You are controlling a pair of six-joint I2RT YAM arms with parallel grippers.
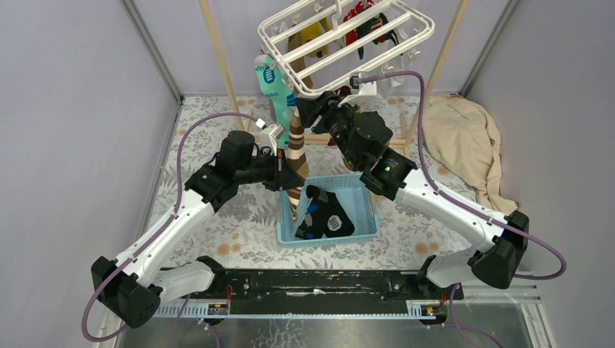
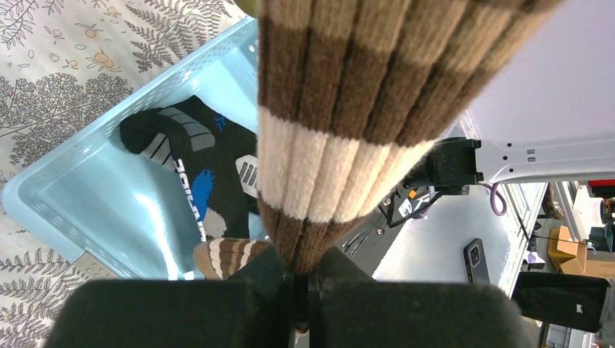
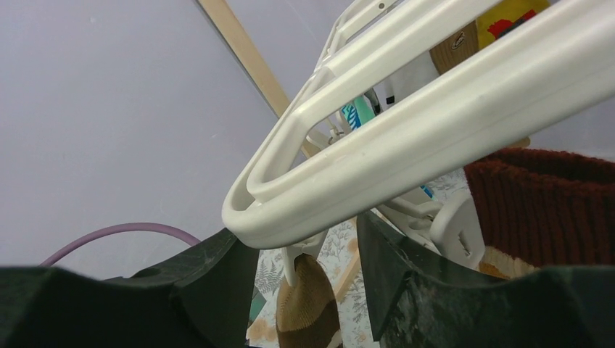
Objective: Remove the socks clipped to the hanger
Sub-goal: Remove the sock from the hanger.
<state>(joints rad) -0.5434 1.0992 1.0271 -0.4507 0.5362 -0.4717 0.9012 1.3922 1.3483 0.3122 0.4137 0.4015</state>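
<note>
The white hanger [image 1: 348,43] hangs at the back with several socks clipped under it. A brown-striped sock [image 1: 294,156] hangs from its near-left corner down into the blue basket. My left gripper [image 1: 284,174] is shut on this sock's lower part; in the left wrist view the sock [image 2: 362,109] runs up from the closed gripper [image 2: 303,279]. My right gripper [image 1: 317,110] is open at the hanger's corner. In the right wrist view the gripper [image 3: 308,268] has a finger on either side of the clip [image 3: 299,255] that holds the sock's top [image 3: 308,308], under the hanger's frame [image 3: 406,138].
The blue basket [image 1: 362,226] holds black socks [image 1: 326,217] and shows in the left wrist view [image 2: 87,196]. A teal sock [image 1: 272,87] hangs beside the brown one. Wooden rack poles [image 1: 217,58] stand behind. A beige cloth [image 1: 464,145] lies at the right.
</note>
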